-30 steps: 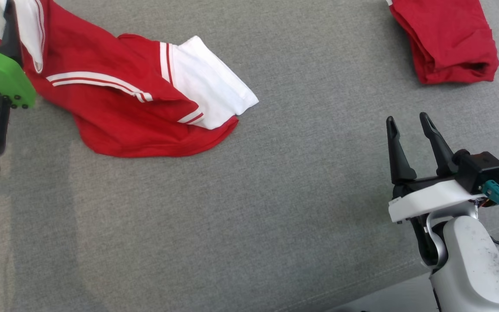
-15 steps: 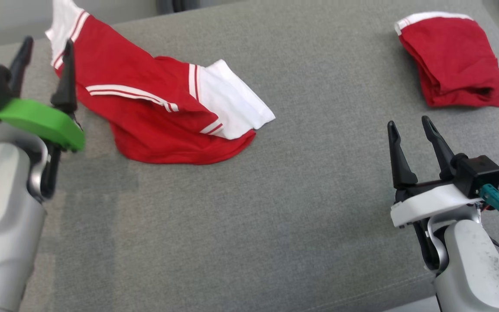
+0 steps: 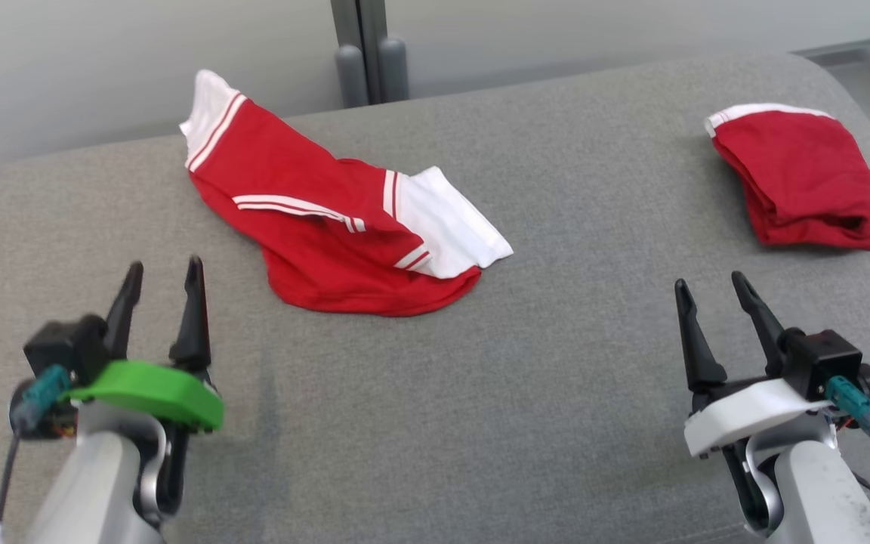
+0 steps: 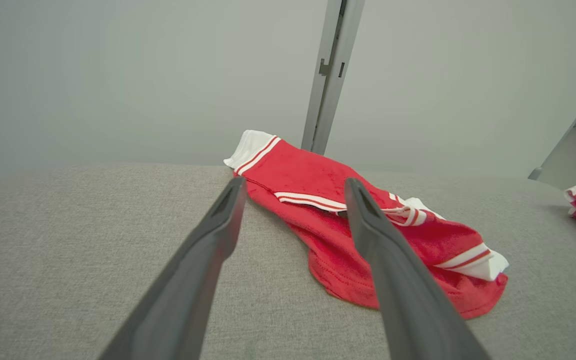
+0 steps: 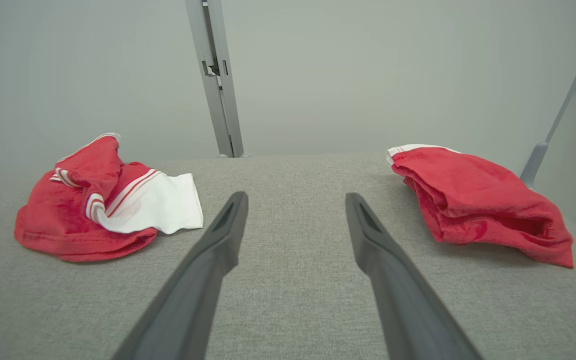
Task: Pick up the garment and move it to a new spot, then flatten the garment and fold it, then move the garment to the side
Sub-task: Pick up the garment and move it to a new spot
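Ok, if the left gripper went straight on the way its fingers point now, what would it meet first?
Probably the crumpled red garment with white striped trim, lying on the grey fabric surface ahead of the open left gripper. Its wrist view lines them up; depth is unclear.

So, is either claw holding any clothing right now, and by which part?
Nothing is held: the left gripper and right gripper both stand open, clear of the red-and-white garment.

We have open grey cushion (image 3: 480,393) between the left gripper (image 3: 165,264) and the right gripper (image 3: 708,281). Farther on, the crumpled garment (image 3: 314,257) and a folded red garment (image 3: 805,185) flank that lane.
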You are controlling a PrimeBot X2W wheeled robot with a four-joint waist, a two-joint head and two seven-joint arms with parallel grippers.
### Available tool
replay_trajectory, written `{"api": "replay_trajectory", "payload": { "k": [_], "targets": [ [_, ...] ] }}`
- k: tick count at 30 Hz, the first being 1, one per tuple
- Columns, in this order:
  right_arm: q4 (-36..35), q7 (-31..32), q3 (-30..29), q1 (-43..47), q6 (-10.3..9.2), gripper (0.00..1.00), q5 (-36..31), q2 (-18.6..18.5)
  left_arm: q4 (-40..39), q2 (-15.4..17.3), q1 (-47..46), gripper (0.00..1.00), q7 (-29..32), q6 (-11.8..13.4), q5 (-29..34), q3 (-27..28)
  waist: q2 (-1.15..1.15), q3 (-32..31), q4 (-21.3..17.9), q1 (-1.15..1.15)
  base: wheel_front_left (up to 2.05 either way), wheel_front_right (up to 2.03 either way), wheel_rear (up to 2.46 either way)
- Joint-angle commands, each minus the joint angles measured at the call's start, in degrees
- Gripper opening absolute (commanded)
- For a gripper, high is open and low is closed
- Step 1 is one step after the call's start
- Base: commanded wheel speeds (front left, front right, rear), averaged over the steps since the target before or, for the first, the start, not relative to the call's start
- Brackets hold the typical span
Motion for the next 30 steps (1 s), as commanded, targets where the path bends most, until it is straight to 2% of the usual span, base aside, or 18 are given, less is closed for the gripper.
{"api": "replay_trajectory", "payload": {
  "k": [1,14,20,30],
  "targets": [
    [0.2,-0.3,0.1,1.2,-0.09,1.0,0.1,-0.2,-0.8,-0.6,2.5,1.0,0.0,0.2,1.0,0.9,0.0,-2.3,1.5,0.0,0.0,0.0,0.0],
    [0.2,-0.3,2.0,5.4,-0.09,1.0,2.2,-0.2,-7.5,-7.4,17.3,1.0,0.0,-0.9,6.5,9.5,0.0,-5.0,1.3,0.0,0.0,0.0,0.0],
    [0.6,-0.3,2.2,6.5,-0.09,1.0,2.4,-0.2,-8.9,-9.8,20.7,1.0,0.0,-1.5,8.5,11.9,0.0,-5.7,1.2,0.0,0.0,0.0,0.0],
    [0.9,-0.3,2.0,6.9,-0.09,1.0,1.8,-0.2,-9.7,-11.8,23.1,1.0,0.0,-2.7,10.9,13.9,0.0,-6.2,1.3,0.0,0.0,0.0,0.0]
  ]
}}
